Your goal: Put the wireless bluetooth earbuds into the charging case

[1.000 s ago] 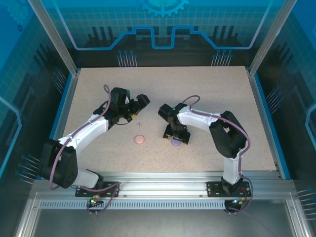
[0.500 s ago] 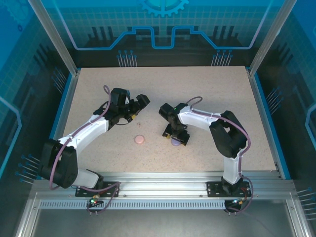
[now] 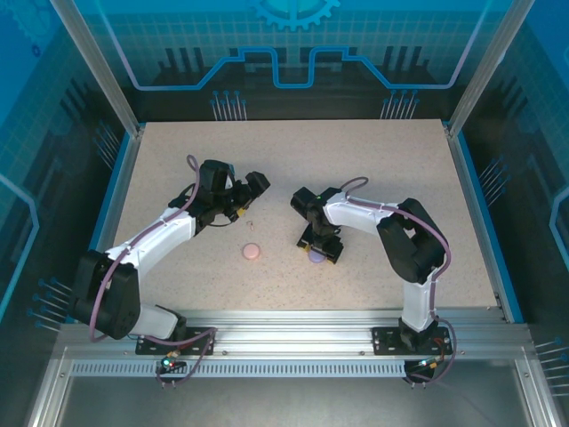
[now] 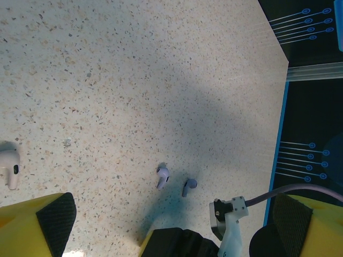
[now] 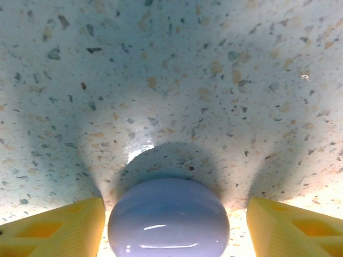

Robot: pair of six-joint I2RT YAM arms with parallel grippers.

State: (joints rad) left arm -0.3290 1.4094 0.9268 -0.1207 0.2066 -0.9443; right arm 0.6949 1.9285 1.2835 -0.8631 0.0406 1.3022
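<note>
In the left wrist view, two purple earbuds (image 4: 162, 176) (image 4: 188, 186) lie side by side on the speckled table. A pale earbud (image 4: 9, 168) lies at the left edge. My left gripper (image 4: 171, 227) hangs above them, wide open, with nothing between its yellow fingers (image 4: 40, 227). The round purple charging case (image 5: 169, 218) sits closed on the table between the fingers of my right gripper (image 5: 171, 227). The left finger (image 5: 59, 230) is almost against it and the right one stands a little apart. From above, the right gripper (image 3: 320, 248) covers only the back part of the purple case (image 3: 316, 259).
A round pink case (image 3: 252, 253) lies closed on the table between the two arms, nearer the front. My left gripper (image 3: 247, 197) hovers behind it. Blue rails (image 3: 114, 191) edge the table at left and right.
The right gripper's jaws have narrowed around the purple case and the right wrist has shifted slightly. The left arm has not moved.
</note>
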